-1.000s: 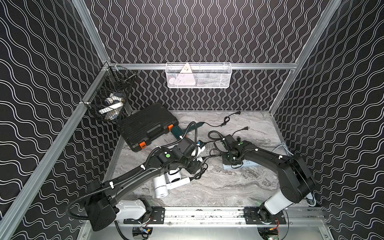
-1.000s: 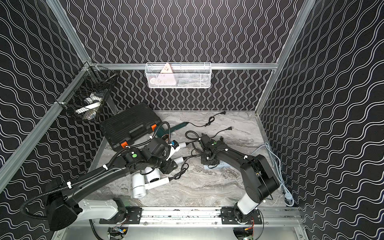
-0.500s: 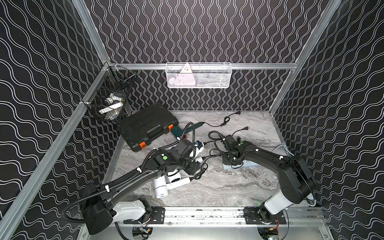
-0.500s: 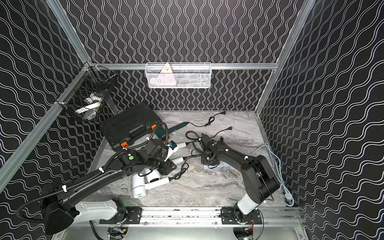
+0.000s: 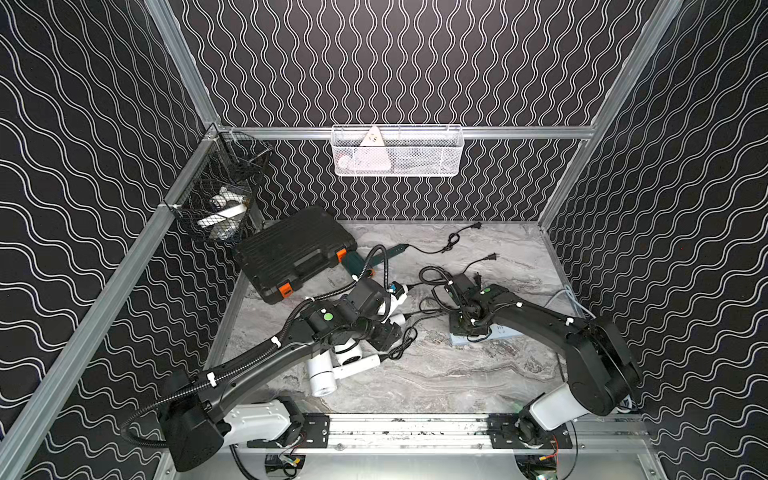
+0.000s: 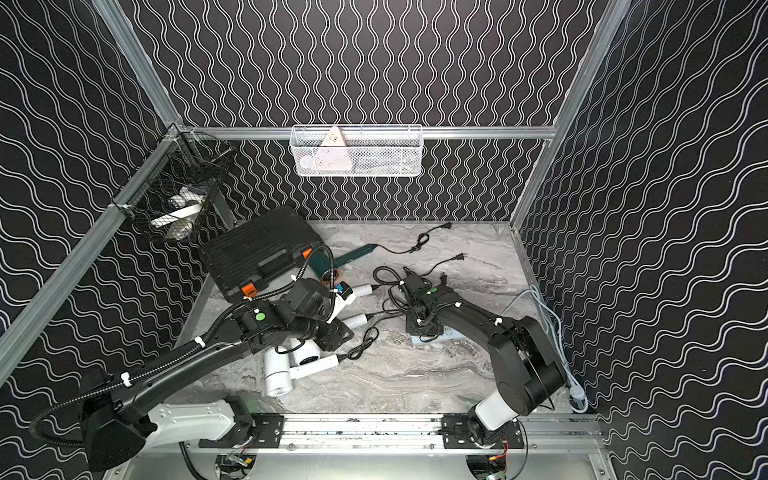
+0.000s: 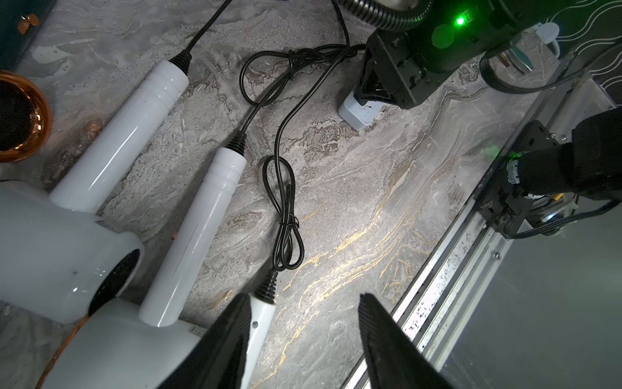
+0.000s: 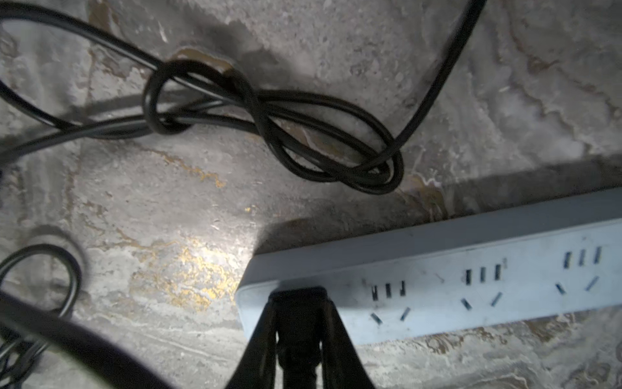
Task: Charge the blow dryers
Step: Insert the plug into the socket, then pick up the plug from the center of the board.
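Three white blow dryers (image 5: 322, 374) up front, left gripper (image 7: 303, 298) fingers apart above one handle; right gripper (image 8: 299, 298) clamped on a black plug (image 8: 299, 333) at the power strip (image 8: 471, 286), and only its wrist view shows that. One green dryer (image 5: 353, 262) beyond.

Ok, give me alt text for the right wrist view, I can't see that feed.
The right gripper clamps a black plug against the end of a pale blue power strip, whose next three sockets are empty. A knotted black cord lies on the marble tabletop beside it.
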